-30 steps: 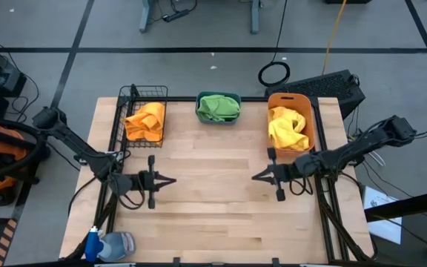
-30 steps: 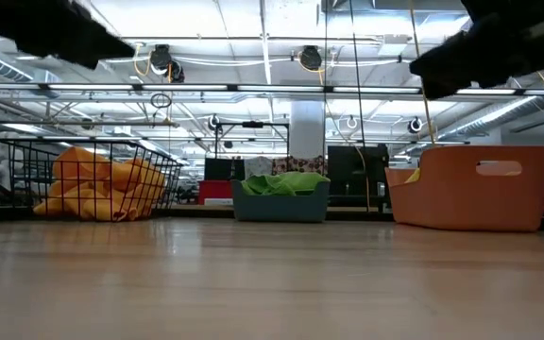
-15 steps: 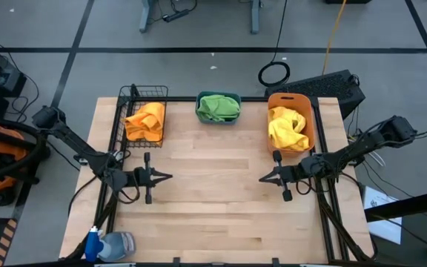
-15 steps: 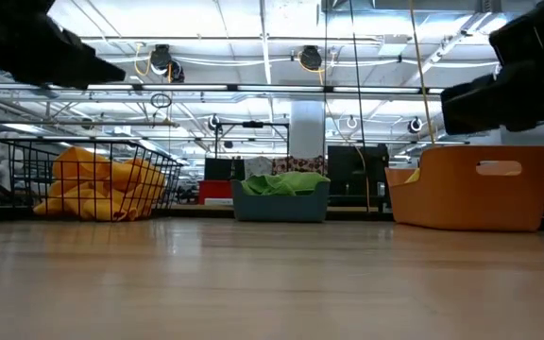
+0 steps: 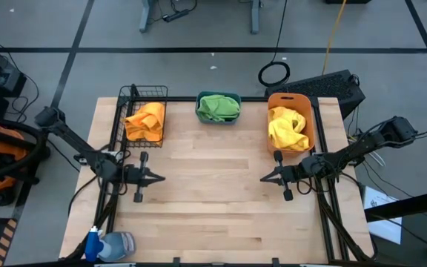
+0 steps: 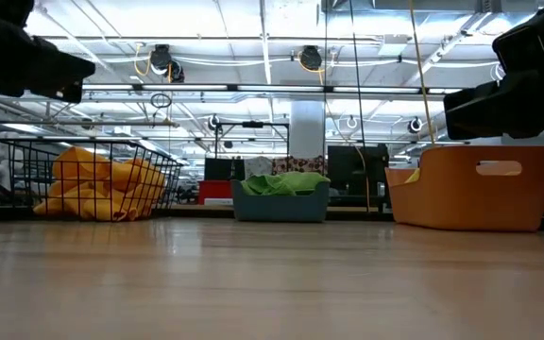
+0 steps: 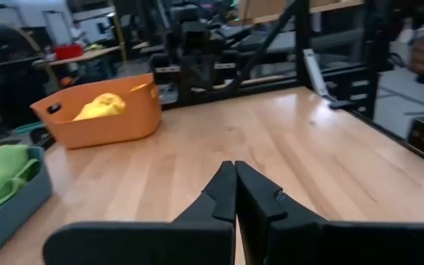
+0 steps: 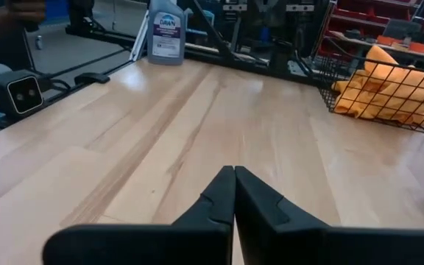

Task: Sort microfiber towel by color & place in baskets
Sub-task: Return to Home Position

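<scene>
You are homing the arms, left gripper (image 5: 159, 176) and right gripper (image 5: 265, 178) closed, empty; be retracting level, avoiding the orange bin (image 5: 312, 126)

Left arm (image 5: 78, 145): reaches inward from the left side. Left gripper (image 5: 160, 177): level, fingers pressed together. Right arm (image 5: 354, 150): mirrored. Right gripper (image 5: 264, 179): fingers pressed together. Tips face each other, well apart.
</scene>
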### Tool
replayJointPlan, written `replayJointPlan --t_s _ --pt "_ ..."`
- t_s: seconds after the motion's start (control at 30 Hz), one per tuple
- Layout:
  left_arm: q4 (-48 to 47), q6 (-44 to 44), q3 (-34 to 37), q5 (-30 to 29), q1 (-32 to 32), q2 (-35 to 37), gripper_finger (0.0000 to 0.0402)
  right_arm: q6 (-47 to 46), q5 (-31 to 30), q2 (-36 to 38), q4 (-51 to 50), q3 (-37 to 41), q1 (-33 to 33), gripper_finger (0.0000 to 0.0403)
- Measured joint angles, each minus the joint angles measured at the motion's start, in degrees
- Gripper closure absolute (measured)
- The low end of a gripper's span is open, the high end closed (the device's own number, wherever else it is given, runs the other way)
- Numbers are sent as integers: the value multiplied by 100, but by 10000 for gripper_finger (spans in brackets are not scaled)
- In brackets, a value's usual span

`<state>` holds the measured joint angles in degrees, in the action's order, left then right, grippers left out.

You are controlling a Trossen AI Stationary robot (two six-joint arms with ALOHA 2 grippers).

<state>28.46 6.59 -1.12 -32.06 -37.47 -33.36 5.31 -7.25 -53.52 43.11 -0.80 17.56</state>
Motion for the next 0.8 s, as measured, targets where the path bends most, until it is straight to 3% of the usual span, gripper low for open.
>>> replayJointPlan --t_s 0.17,0.37,0.57,0.8 --pt "-128 496 71 447 74 538 400 -12 2 0 -1 0 0 403" --pt "-49 880 71 1862 597 1039 401 28 2 0 -1 0 0 403" --pt "-226 762 74 2285 1033 1233 401 92 4 44 -85 0 0 403" --pt "-602 590 76 2271 1062 1718 401 142 7 622 -692 0 0 403"
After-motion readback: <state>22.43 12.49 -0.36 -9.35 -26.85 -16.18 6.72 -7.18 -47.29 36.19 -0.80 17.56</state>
